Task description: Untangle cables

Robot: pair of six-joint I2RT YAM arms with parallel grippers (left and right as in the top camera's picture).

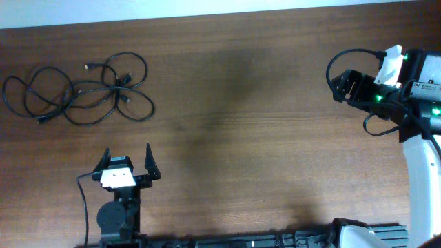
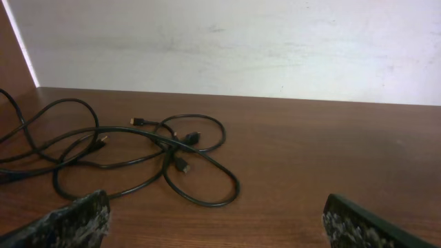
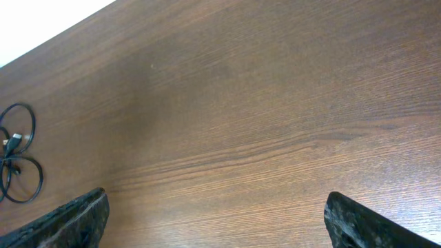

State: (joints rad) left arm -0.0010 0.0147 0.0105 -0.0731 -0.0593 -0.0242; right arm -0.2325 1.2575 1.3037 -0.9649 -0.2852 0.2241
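We judge nothing begun: the cables (image 1: pixel 118 85) lie tangled. Our left end effector (image 1: pixel 127 149) and right end effector (image 1: pixel 337 87) gape empty; the left should reach a loop.

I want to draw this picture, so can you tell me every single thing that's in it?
table: one, brown wood, under everything
wall: one, white, behind the table's far edge
cables: several (too tangled to count exactly), thin and black with small plug ends, in a loopy heap on the left part of the table
left hand: one, black, open and empty, on the near side of the cables and pointing at them
right hand: one, black with green lights behind it, open and empty, at the far right, well away from the cables
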